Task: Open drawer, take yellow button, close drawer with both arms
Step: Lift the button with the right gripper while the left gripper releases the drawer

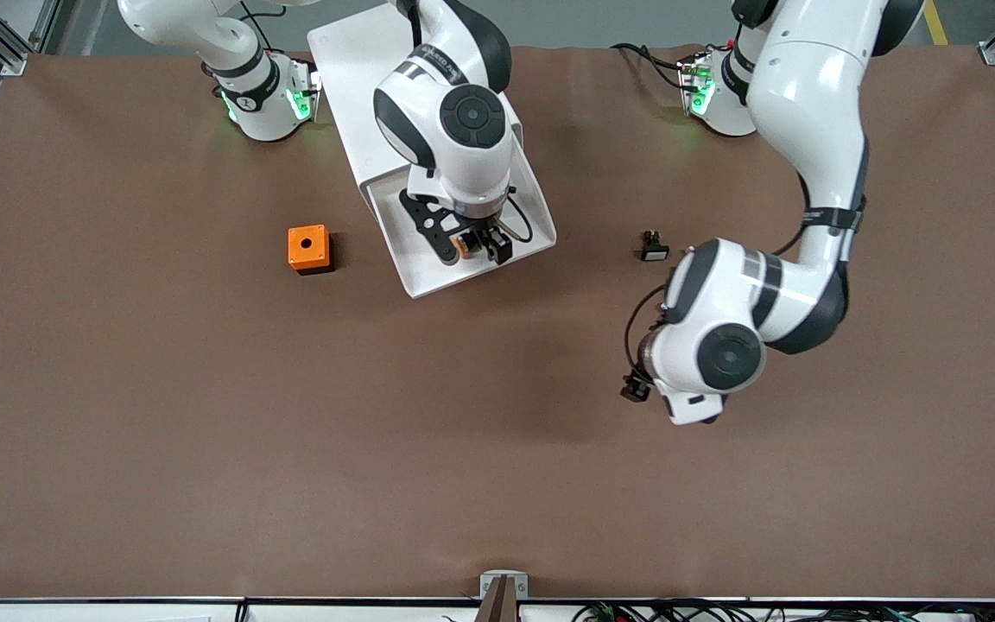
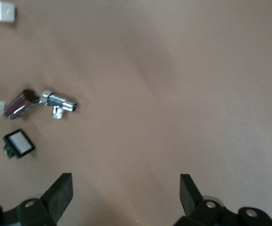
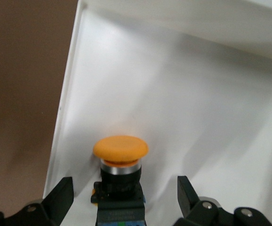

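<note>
While the white drawer [image 1: 428,259] stands pulled open from its white cabinet [image 1: 359,69] near the robots' bases, the right arm's black two-finger gripper [image 1: 476,246] hangs inside the tray. Its jaws are spread wide, one finger [image 3: 60,197] on each side of the tiny push button with a round orange cap, silver collar and black body [image 3: 120,165]. That button lies on the drawer's white floor, between the fingers but not gripped; from the right wrist view I see clear gaps on both sides of it. In the front view only a speck of its orange shows beneath the wrist.

Toward the left arm's end of the table, the left arm's black gripper [image 2: 125,197] moves over bare brown table [image 1: 204,449], nearer the front camera than the drawer. Its jaws are also wide apart and hold nothing.

An orange cube with a round hole in its top [image 1: 308,248] sits on the table beside the drawer, toward the right arm's end. A small black part with a white face [image 1: 654,248] rests between the drawer and the left arm. The left wrist view also shows a small chrome fitting with a dark red cylindrical end [image 2: 42,102] lying just beside that white-faced part [image 2: 19,143].
</note>
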{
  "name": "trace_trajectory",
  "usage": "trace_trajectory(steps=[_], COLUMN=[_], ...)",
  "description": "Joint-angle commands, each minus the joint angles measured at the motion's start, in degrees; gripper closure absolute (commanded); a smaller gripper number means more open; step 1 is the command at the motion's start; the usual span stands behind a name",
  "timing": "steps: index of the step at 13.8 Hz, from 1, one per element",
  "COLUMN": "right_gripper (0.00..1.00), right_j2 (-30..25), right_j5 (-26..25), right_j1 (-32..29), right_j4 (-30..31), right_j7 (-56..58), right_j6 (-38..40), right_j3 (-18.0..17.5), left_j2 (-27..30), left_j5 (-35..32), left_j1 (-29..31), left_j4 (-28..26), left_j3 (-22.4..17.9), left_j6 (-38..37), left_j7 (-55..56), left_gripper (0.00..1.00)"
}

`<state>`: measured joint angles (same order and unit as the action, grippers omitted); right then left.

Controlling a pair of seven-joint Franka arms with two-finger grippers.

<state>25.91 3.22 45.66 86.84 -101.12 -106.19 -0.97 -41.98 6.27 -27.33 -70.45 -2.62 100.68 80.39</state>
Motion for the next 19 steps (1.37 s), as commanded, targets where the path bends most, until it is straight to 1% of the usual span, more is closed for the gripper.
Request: trace_trajectory(steps=[1,2,3,4,6,8,9,10,13,15,16,17,19], right_gripper=[0.22,0.33,0.44,0.52,0.6,0.75,0.79,0.8,0.8,0.8,0.81,0.81,0.83], right_j2=[-0.16,-0.16,-0.16,-0.16,-0.16,-0.16,-0.25,-0.25,-0.77,-1.48,-1.57,-1.57,-2.18], right_j5=[0.2,0.2,0.2,0.2,0.29,0.29,0.21,0.2,-0.41,-0.67,-0.76,-0.76,-0.5], right_j1=[-0.75,-0.75,-0.66,-0.57,0.04,0.22,0.22,0.22,-0.13,-0.66,-0.92,-2.23,-5.48], right_j4=[-0.35,-0.35,-0.44,-0.53,-0.62,-0.7,-0.71,-0.79,-1.4,-4.12,-6.57,-8.86,-12.29], right_j7=[-0.21,-0.39,-0.48,-0.39,-0.48,-0.39,-0.04,0.22,0.22,3.28,5.13,6.8,11.79], right_j6=[0.81,0.81,0.72,0.72,0.64,0.64,0.72,0.81,1.77,7.02,10.79,14.14,19.77], right_j3=[-0.35,-0.35,-0.35,-0.35,-0.35,-0.44,-0.52,-0.44,-0.44,-0.17,0.09,0.26,0.18], left_j2=[4.53,5.85,7.25,8.13,9.81,10.52,10.52,10.52,10.78,12.62,13.41,13.68,13.59], left_j5=[-4.34,-4.34,-4.34,-4.43,-4.69,-7.05,-7.67,-7.77,-7.77,-7.77,-7.77,-7.25,-6.11], left_j1=[-3.95,-4.4,-4.49,-4.32,-4.4,-4.75,-4.75,-4.67,-4.67,-4.4,-4.4,-4.49,-4.05], left_j4=[-3.36,-4.85,-6.17,-7.49,-11.18,-14.26,-14.71,-14.8,-15.76,-17.95,-18.75,-19.02,-18.93], left_j3=[0.07,0.16,1.12,2.69,4.55,6.04,6.66,6.84,8.33,8.68,8.77,8.86,10.96], left_j6=[1.62,2.41,2.94,3.9,9.07,14.35,14.89,14.99,14.81,14.55,14.55,14.63,14.9], left_j7=[-1.38,-1.38,-1.38,-1.47,-1.82,-3.66,-4.19,-4.98,-10.06,-17.51,-20.86,-21.94,-21.95], left_gripper=[0.0,0.0,0.0,0.0,0.0,0.0,0.0,0.0,0.0,0.0,0.0,0.0,0.0])
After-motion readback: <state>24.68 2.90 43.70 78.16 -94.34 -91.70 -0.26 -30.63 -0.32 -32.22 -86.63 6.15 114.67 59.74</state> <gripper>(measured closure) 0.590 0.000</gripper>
